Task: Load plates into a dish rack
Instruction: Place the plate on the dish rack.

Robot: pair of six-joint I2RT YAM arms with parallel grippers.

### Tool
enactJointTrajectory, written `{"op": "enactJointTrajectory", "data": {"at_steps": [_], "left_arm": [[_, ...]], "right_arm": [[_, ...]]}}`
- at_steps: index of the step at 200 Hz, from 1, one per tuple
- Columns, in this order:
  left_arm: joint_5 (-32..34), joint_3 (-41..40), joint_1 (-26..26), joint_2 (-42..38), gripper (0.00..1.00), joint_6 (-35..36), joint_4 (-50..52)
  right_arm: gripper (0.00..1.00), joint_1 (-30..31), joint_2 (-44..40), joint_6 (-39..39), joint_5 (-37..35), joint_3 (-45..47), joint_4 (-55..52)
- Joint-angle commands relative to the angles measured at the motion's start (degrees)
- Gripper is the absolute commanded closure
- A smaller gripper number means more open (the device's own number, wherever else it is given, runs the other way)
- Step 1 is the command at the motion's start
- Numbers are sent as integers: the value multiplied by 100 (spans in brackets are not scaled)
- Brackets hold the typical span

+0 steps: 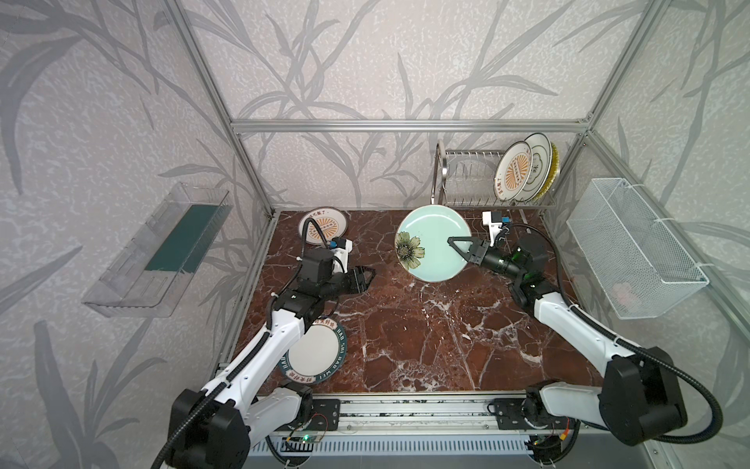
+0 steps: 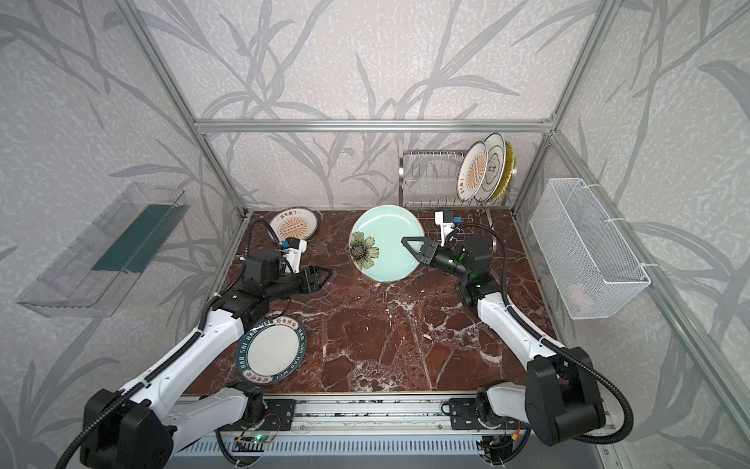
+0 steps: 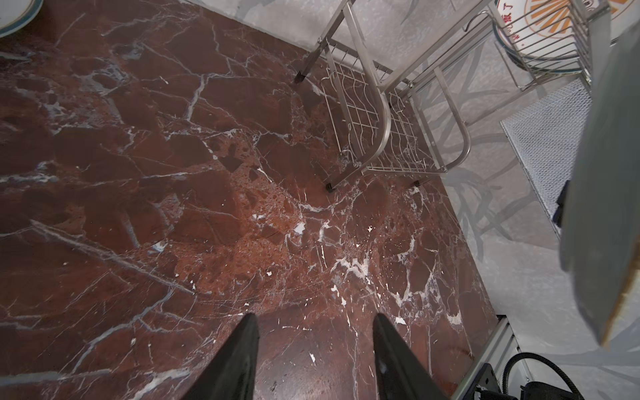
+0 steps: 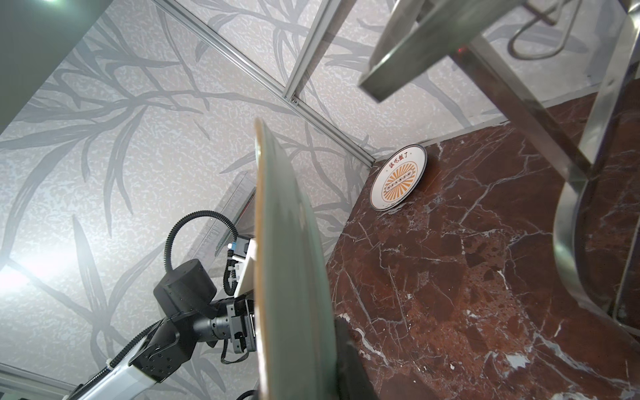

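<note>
My right gripper (image 1: 455, 242) (image 2: 409, 242) is shut on the rim of the pale green plate (image 1: 430, 243) (image 2: 385, 243), which has a flower and hangs tilted above the table in front of the dish rack (image 1: 466, 178) (image 2: 430, 178). The right wrist view shows this plate (image 4: 294, 277) edge-on between the fingers (image 4: 349, 363). Three plates stand in the rack's right end: sunburst (image 1: 513, 170), cloud-outline (image 1: 537, 162), yellow (image 1: 554, 162). Another sunburst plate (image 1: 324, 225) lies at the back left. A teal-lettered plate (image 1: 320, 353) lies partly under my left arm. My left gripper (image 1: 367, 276) (image 3: 315, 318) is open and empty over bare marble.
A clear plastic tray (image 1: 162, 251) hangs on the left wall and a white mesh basket (image 1: 633, 247) on the right wall. Aluminium frame posts border the marble table (image 1: 426, 333). The rack's left slots (image 2: 426, 174) hold nothing.
</note>
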State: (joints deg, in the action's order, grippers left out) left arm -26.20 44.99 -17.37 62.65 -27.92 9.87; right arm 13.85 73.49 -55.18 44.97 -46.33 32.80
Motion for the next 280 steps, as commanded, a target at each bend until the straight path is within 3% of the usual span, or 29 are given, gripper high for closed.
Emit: {"op": "enactJointTrajectory", "data": {"at_steps": [1,42,134,212,280], "left_arm": [[90,127,23,-104,49,140,167],[34,147,23,-172,49,227,215],[-58,291,21,-289,50,264,221],[-88,965,23,-357,50,570,828],[-422,1287,23,-438,50,759,1187]], "right_arm": [[100,-181,-282,-248,261,-506,491],[100,-670,-361,-218,344,-1036,201],[100,-1519,-444,954,-45,-2570,-1568],[100,-1561,-230,2443,-1446,-3745,-3088],[100,-1569,443,3014,-2362,-4801,-3564]]}}
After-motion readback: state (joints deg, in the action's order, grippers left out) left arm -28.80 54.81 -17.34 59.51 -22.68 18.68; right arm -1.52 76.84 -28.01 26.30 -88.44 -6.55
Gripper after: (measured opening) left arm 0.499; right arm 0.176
